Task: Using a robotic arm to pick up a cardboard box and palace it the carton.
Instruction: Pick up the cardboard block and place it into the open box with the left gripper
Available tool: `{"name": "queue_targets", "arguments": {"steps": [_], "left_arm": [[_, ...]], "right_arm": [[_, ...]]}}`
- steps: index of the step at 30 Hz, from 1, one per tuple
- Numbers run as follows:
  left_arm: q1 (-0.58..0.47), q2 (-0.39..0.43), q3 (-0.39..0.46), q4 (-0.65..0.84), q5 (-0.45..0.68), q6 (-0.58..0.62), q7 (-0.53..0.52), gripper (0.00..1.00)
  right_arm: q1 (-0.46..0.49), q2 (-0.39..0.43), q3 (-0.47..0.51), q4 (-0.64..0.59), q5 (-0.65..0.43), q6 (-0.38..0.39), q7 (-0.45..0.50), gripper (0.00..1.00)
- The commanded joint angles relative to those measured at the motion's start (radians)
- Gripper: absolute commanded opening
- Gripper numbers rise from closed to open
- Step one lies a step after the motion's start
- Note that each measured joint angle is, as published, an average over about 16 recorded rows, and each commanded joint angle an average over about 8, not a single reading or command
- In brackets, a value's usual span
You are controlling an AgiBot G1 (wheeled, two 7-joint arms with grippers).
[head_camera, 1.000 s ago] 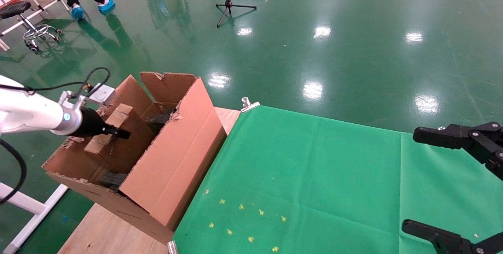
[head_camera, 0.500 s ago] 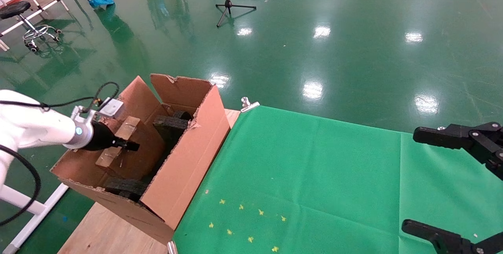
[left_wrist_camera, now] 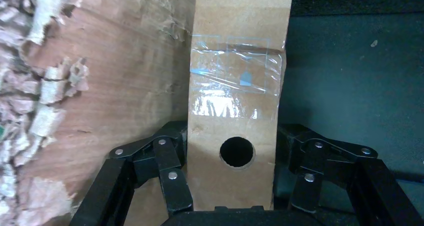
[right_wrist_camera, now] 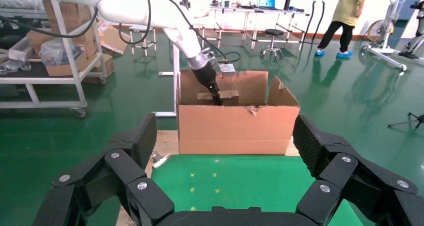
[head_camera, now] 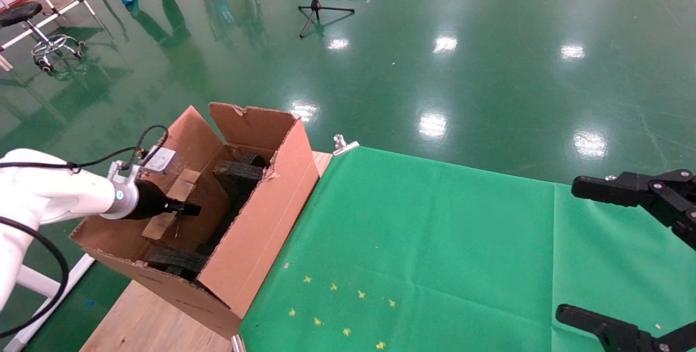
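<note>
My head cam looks down and forward: carton point(head_camera: 239, 243) lower left of frame, green-clothed surface point(head_camera: 435, 243) lower right. Left wrist cam sits tight inside the carton point(left_wrist_camera: 90, 85). Right wrist cam faces the carton point(right_wrist_camera: 235, 128) from afar; all three share it.

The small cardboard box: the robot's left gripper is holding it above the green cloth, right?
Not quite. The left gripper does hold the small cardboard box, but inside the large carton, not above the green cloth. The head view shows this.
</note>
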Motion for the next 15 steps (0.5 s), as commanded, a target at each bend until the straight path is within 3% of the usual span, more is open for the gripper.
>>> {"name": "queue_targets", "arguments": {"steps": [1, 7, 15], "left_arm": [[0.009, -0.001, -0.007, -0.002, -0.009, -0.004, -0.001, 0.28], [0.024, -0.001, -0.009, -0.008, -0.014, -0.011, 0.011, 1.0], [0.024, -0.002, -0.008, -0.009, -0.013, -0.01, 0.012, 1.0]], "right_arm": [[0.0, 0.0, 0.0, 0.0, 0.0, 0.0, 0.0, 1.0], [0.0, 0.0, 0.0, 0.0, 0.0, 0.0, 0.0, 1.0], [0.0, 0.0, 0.0, 0.0, 0.0, 0.0, 0.0, 1.0]]}}
